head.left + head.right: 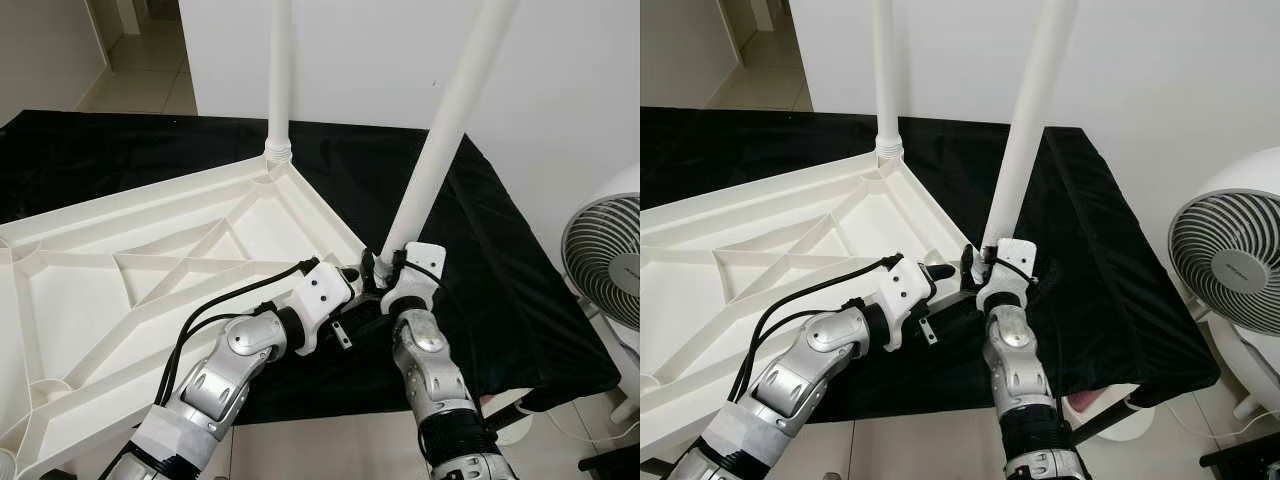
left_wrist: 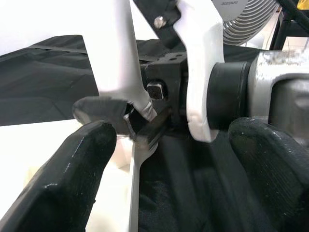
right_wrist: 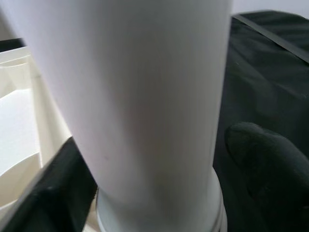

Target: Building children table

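Note:
The white plastic table top (image 1: 150, 270) lies upside down on a black-covered surface. One white leg (image 1: 279, 70) stands upright in the far corner socket. A second white leg (image 1: 445, 120) leans over the near right corner, and my right gripper (image 1: 383, 267) is open around its lower end. In the right wrist view the leg (image 3: 145, 96) sits between the black fingers (image 3: 265, 159). My left gripper (image 1: 355, 285) is open just left of that corner. The left wrist view has its fingers (image 2: 72, 179) spread apart, pointing at the leg's base (image 2: 118, 53).
The black cloth (image 1: 500, 280) hangs off the right and near edges. A white standing fan (image 1: 605, 260) is close on the right. Light floor tiles (image 1: 330, 440) lie below my arms, and a white wall (image 1: 360, 60) rises behind.

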You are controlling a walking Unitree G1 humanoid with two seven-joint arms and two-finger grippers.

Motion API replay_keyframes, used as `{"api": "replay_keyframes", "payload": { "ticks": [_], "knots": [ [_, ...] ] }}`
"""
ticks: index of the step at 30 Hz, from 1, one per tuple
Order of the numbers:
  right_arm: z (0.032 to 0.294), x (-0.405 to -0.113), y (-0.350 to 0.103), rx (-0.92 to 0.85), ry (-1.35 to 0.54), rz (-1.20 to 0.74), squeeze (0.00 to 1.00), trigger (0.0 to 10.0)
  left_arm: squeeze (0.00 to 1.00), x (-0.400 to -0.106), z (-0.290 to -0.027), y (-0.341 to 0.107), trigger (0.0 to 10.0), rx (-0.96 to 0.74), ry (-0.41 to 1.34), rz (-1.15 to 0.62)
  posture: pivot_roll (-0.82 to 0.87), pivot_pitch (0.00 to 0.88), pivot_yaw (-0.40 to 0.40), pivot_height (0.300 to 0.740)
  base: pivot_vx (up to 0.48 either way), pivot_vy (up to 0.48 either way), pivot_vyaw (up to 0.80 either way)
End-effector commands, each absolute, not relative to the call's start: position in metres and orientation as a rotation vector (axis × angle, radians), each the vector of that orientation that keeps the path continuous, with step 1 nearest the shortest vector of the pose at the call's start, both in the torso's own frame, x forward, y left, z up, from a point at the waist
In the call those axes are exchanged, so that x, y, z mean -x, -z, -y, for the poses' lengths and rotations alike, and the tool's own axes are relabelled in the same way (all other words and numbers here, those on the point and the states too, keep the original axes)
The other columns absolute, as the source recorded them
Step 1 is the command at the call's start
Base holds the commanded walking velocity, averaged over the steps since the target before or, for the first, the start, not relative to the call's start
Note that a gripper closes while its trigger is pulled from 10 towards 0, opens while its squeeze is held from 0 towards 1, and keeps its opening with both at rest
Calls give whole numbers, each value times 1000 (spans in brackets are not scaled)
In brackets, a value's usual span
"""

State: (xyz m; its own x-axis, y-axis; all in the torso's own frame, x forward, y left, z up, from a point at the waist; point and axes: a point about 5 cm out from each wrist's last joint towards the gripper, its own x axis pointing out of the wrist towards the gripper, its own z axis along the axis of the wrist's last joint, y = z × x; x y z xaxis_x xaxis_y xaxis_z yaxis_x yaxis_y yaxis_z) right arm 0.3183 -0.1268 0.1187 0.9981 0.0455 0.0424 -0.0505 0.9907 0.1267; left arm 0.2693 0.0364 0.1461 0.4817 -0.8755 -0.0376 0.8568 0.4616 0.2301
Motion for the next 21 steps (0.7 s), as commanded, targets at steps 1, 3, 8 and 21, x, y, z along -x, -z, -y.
{"api": "replay_keyframes", "payload": {
  "ticks": [1,3,8,21],
  "knots": [
    [133,-322,-127,-127,-126,73,1000,10000,0,-266,-34,-143,10000,-247,1099,80,127,6,-88,740,0,0,0],
    [141,-327,-132,-86,-209,83,306,10000,0,-267,-34,-143,10000,-247,1097,81,128,4,-87,740,0,0,0],
    [150,-333,-138,-41,-299,85,0,10000,0,-267,-34,-143,10000,-247,1097,82,127,4,-86,740,0,0,0],
    [136,-344,-129,118,-630,28,0,10000,0,-270,-36,-146,10000,-254,1089,87,144,0,-84,740,0,0,0]
  ]
}}
